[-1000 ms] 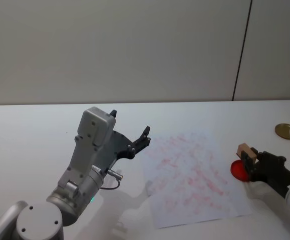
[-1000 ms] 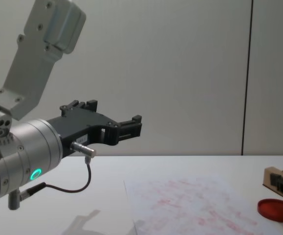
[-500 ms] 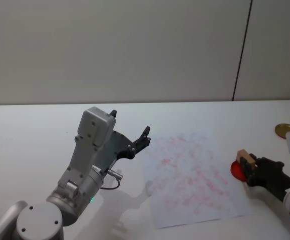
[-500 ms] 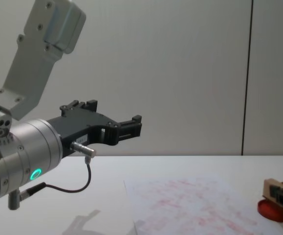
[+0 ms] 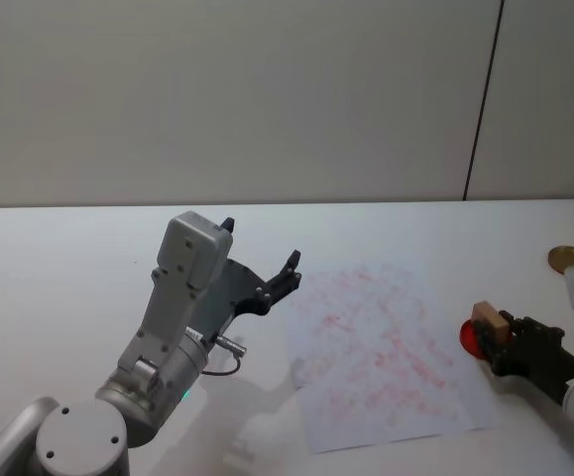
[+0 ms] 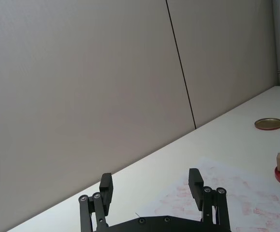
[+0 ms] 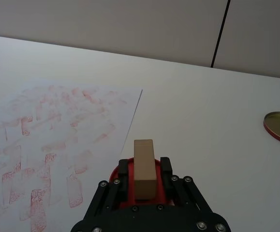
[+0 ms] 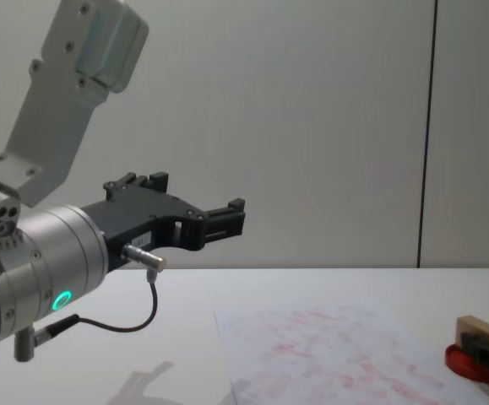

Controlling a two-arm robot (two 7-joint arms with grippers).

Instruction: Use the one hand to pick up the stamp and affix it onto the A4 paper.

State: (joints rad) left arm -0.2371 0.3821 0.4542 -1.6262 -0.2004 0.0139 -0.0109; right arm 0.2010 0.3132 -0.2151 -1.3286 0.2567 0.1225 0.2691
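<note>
Right gripper (image 5: 497,335): low over the desk near its right edge, just beside the right edge of the paper; in the right wrist view (image 7: 143,180) its two black jaws are opening, with a small gap on each side of the wooden stamp.
Stamp (image 5: 490,319): a small block of pale tan wood loose between the right gripper's opening jaws, standing up out of them; it sits directly over the red ink pad. Seen in the right wrist view (image 7: 143,168) and low at the right edge of the chest view (image 8: 479,328). Whether its underside touches the pad, I cannot tell.
Ink pad (image 5: 471,337): flat, round and red, on the desk just beside the paper's right edge, mostly covered by the gripper and stamp.
A4 paper (image 5: 381,352): a white sheet lying flat on the desk, right of centre, covered with faint smudged red stamp marks; turned slightly askew to the desk's front edge.
Left gripper (image 5: 260,266): raised in the air above the desk, left of the paper, its jaws spread apart with nothing between them; the left wrist view (image 6: 152,187) shows the gap between the two black fingers.
Lid (image 5: 569,259): a round gold-coloured disc lying flat near the desk's right edge, farther back than the ink pad and well apart from the paper.
Desk (image 5: 58,258): plain white top, with a pale wall behind it.
</note>
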